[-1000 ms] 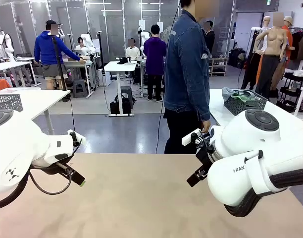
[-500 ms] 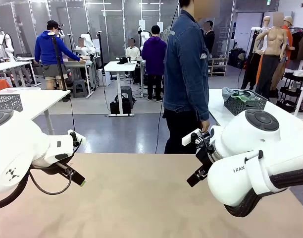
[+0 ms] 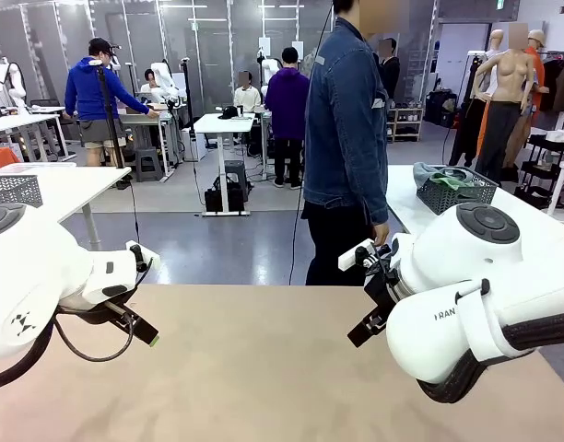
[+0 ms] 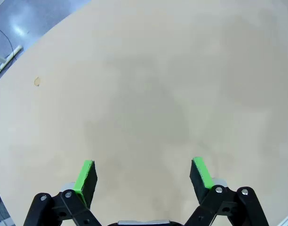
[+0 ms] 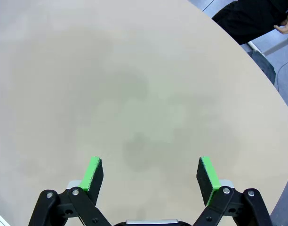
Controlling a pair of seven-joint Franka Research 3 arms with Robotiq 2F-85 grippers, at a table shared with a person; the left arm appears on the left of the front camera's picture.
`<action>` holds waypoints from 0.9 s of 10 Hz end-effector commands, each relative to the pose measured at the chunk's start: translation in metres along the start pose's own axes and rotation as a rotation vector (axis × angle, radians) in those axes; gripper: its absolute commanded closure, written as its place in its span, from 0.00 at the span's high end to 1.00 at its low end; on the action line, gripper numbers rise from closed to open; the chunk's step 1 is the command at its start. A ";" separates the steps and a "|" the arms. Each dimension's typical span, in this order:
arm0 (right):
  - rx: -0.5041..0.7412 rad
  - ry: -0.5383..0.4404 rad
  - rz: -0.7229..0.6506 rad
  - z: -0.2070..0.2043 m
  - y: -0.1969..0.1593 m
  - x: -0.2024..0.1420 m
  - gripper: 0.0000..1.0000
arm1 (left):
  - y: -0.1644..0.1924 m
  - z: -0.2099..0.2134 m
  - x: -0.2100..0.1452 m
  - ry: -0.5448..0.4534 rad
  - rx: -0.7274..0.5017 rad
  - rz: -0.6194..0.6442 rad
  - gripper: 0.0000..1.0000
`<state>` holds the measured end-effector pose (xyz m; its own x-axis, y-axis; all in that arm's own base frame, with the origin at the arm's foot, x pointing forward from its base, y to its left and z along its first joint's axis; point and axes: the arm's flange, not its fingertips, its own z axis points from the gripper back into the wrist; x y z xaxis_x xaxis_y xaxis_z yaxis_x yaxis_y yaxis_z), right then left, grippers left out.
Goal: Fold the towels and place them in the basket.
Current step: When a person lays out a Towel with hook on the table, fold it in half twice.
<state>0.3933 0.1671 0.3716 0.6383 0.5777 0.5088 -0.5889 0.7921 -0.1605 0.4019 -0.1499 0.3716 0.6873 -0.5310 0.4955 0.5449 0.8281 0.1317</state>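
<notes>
One bare worktop [image 3: 264, 368] lies under both arms. The person [image 3: 346, 138] stands at its far edge. Above it the left hand [image 4: 142, 164] and the right hand [image 5: 149, 162] hang with fingers spread, holding nothing. Beyond its far right corner the basket [image 3: 443, 198] holds crumpled cloth, probably the towels [image 3: 462, 181]. The folding is not yet begun, I think; next, a towel must come onto the worktop.

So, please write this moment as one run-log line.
left gripper: open, holds nothing, above table | right gripper: open, holds nothing, above table | person: standing at far side

The person [image 3: 346, 138] in denim has shifted very slightly left.
</notes>
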 end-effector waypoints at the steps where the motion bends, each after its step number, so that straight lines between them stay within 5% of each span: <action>1: 0.000 0.000 -0.002 0.000 0.000 0.000 1.00 | 0.000 0.000 0.000 0.000 0.000 0.001 1.00; 6: 0.016 -0.017 0.129 0.042 -0.030 0.000 1.00 | 0.036 0.031 0.014 -0.066 -0.037 -0.123 1.00; 9: 0.049 0.009 0.381 0.100 -0.072 -0.003 1.00 | 0.072 0.074 0.030 -0.128 -0.142 -0.433 1.00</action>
<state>0.3857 0.1074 0.4460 0.4585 0.7663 0.4502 -0.7477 0.6064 -0.2707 0.4165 -0.1136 0.4484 0.4173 -0.7302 0.5410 0.7595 0.6071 0.2337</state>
